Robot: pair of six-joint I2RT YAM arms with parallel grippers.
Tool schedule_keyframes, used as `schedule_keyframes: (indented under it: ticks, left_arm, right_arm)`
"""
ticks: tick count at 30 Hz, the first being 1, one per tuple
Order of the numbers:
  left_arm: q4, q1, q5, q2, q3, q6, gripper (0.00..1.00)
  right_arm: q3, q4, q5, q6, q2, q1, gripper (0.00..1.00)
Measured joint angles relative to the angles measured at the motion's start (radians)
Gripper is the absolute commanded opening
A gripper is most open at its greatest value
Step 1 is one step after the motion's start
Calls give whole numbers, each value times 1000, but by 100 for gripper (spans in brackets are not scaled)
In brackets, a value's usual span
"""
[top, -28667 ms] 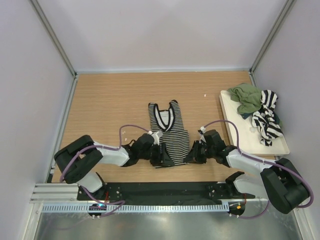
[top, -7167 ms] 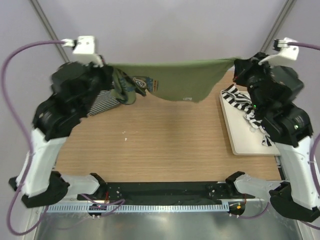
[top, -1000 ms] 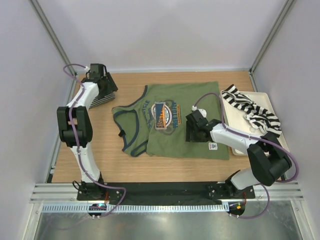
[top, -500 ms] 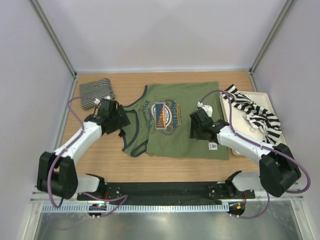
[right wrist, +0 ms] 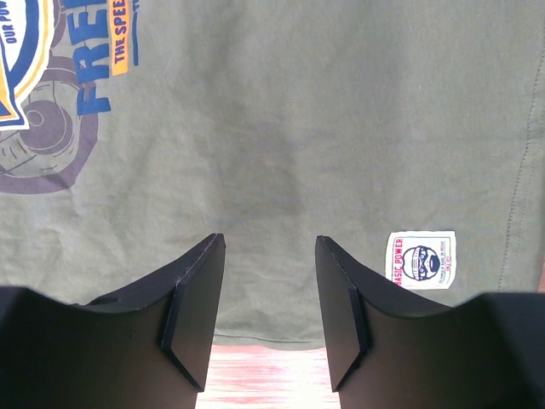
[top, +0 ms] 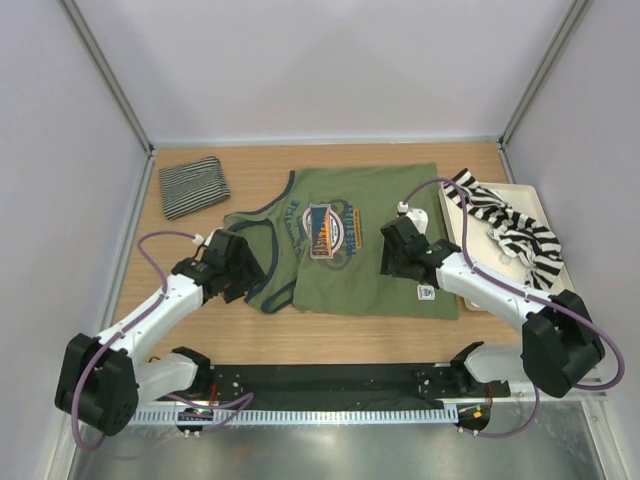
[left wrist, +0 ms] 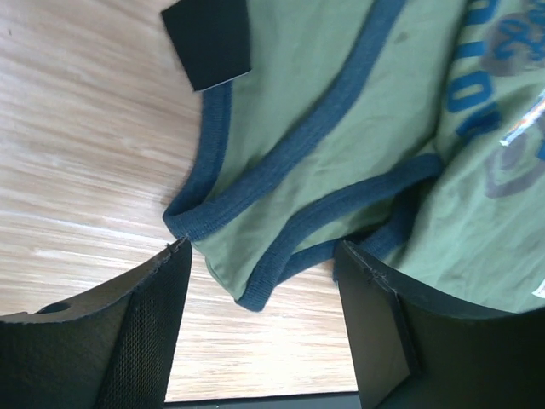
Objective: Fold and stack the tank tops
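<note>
Green tank top [top: 340,285] lies spread flat, print up, in the middle of the table [top: 330,335]. Long axis runs left to right in the overhead view: straps and neck toward the left arm, hem toward the right arm.

Left gripper [left wrist: 260,256] sits low at the strap end, fingers apart, nothing clamped. The near strap [left wrist: 281,162], with its blue binding, lies just ahead of and between the fingers, and its folded corner reaches onto bare wood.

Right gripper [right wrist: 268,247] hangs over the hem half, fingers spread and empty, with plain green cloth under them. One cloth edge shows just behind the fingers. The small white label [right wrist: 420,258] and the stitched hem sit off to the right in the wrist view.

So each arm is nearer its own end of the top: left for the straps, right for the hem.

Judgement: the step in hand is straightening the strap end of this top before folding. A grab needs each gripper down onto the edge nearest it. The strap end looks bunched, so the left may have to pinch both layers.

Pinstriped top [top: 193,186] lies folded at the far left corner, well apart from both grippers, and is likely the stack spot. Broad-striped top [top: 505,225] lies crumpled on the tray [top: 530,193] at the right, not yet folded, nearer the right arm.
</note>
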Motion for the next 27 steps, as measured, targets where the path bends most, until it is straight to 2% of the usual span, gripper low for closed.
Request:
schedule_keyframes:
  ticks: [8, 10, 11, 12, 14, 15, 20, 27]
  left_arm:
    - [3, -77, -6, 99, -26, -96, 69]
    - [5, -112, -13, 117, -31, -121, 64]
    - [9, -124, -14, 130, -31, -129, 58]
    - [12, -137, -15, 150, -31, -143, 37]
    - [20, -151, -29, 189, -32, -165, 3]
    - [24, -153, -41, 202, -34, -175, 0]
    - [9, -132, -120, 178, -46, -193, 0]
    - [-45, 97, -187, -77, -117, -185, 1]
  right_arm:
    - [0, -17, 60, 25, -20, 0, 56]
    - [-3, -24, 76, 35, -39, 0, 56]
    - [-3, -28, 82, 39, -48, 0, 56]
    - [-5, -29, 87, 42, -59, 0, 56]
    - [-11, -33, 98, 49, -80, 0, 56]
    - [-15, -35, 104, 53, -90, 0, 54]
    - [-49, -60, 152, 97, -112, -9, 46]
    - [-114, -110, 169, 184, -145, -77, 47]
